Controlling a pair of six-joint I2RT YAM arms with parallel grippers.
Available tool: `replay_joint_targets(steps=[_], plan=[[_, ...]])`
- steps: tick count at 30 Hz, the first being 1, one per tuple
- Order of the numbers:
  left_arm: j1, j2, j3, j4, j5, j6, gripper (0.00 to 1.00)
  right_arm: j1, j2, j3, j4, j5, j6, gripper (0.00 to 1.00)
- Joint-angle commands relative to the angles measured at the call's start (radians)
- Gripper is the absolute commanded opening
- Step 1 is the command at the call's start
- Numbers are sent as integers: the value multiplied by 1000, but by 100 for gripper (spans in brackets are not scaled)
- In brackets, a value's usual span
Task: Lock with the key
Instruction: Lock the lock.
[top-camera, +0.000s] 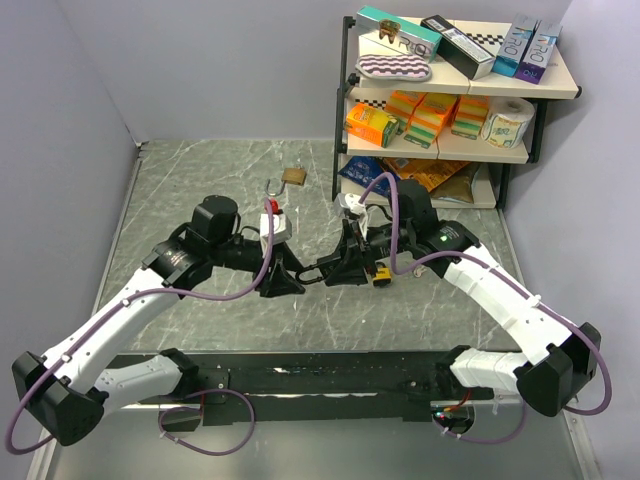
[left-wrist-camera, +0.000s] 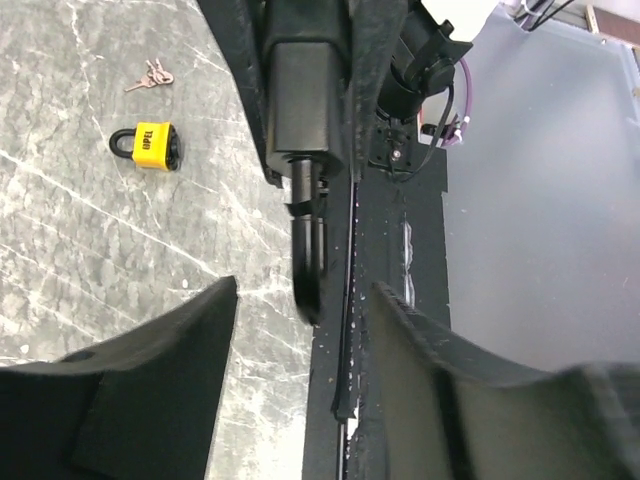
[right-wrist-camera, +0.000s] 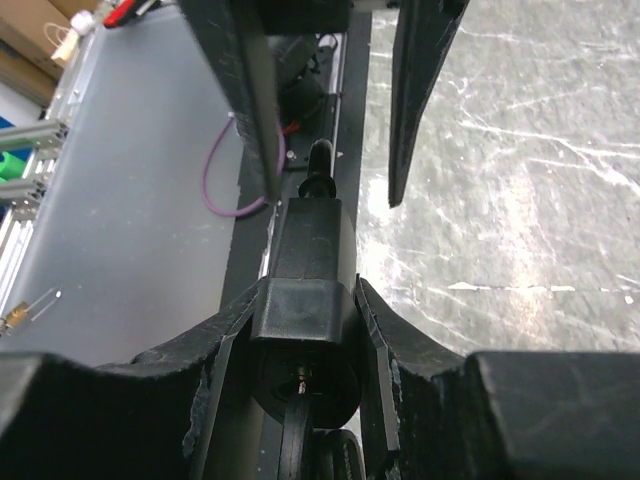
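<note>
1. Over the middle of the table (top-camera: 200, 180), the two arms meet tip to tip, with the black padlock (right-wrist-camera: 308, 240) between them and clear of the surface.
2. The right jaws pinch the padlock's body on both flat sides. Its shackle (left-wrist-camera: 308, 262) points away toward the left arm.
3. The left jaws stand spread, one on each side of the shackle, touching neither it nor the body.
4. I cannot tell whether the shackle is pushed home, as it shows only edge-on up close.
5. The keys (left-wrist-camera: 150, 75) lie on the table just beyond a yellow padlock (left-wrist-camera: 148, 143), well apart from both arms' tips. No key shows in the black padlock, and its keyhole end sits deep in the right jaws.
6. The step in hand looks like the left arm closing on the shackle. It should close evenly across the shackle's line, so neither side knocks it and twists the body in the right grip.
7. The right jaws need a firm, level hold, since the smooth body could swivel.
8. The keys lie thin and flat on the stone. Come down on them squarely and pinch the bow, leaving the blade free.
9. The keyhole end must first be turned out to face the left arm.
</note>
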Motion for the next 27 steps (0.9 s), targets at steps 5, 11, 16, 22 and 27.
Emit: replay_joint_targets(steps=[5, 11, 16, 22, 27], plan=[[-4, 10, 5, 83, 43, -35, 37, -1, -47, 15, 120, -86, 46, 0], [-10, 13, 5, 103, 70, -45, 8, 0, -47, 6, 148, -81, 63, 0], [-35, 30, 29, 207, 78, -155, 1, 22, -38, -9, 178, -73, 74, 0], [-49, 55, 61, 339, 75, -303, 1, 66, -25, -27, 201, -73, 79, 0], [-64, 69, 70, 425, 97, -390, 1, 100, -24, -51, 237, -70, 94, 0]])
